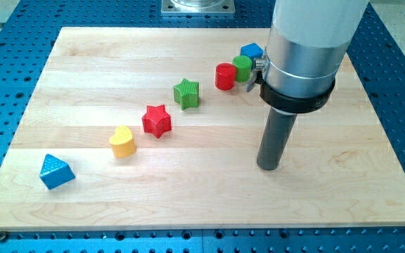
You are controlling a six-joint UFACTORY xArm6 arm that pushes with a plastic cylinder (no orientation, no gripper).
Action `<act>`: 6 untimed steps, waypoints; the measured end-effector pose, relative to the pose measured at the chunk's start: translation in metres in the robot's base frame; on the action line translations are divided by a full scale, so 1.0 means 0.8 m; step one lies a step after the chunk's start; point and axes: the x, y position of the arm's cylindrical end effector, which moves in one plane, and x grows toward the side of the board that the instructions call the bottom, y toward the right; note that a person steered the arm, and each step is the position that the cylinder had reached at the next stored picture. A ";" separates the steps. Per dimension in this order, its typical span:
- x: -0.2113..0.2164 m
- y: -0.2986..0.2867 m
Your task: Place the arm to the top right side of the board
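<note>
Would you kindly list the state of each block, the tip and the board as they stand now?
Tip: down on the board, right of centre, touching no block.
Blue triangle: alone, bottom left.
Yellow heart: free.
Red star: free.
Green star: free.
Red cylinder: against green cylinder.
Blue block: partly hidden.
Board: flat.

One camera looks down at a slant from the board's [209, 190] near edge, fairly close

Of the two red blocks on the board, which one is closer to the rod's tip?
The red cylinder, beside the green cylinder, lies closer to my tip. The red star sits farther toward the view's left.
</note>
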 end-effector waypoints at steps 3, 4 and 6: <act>-0.202 0.127; -0.273 0.253; -0.374 0.257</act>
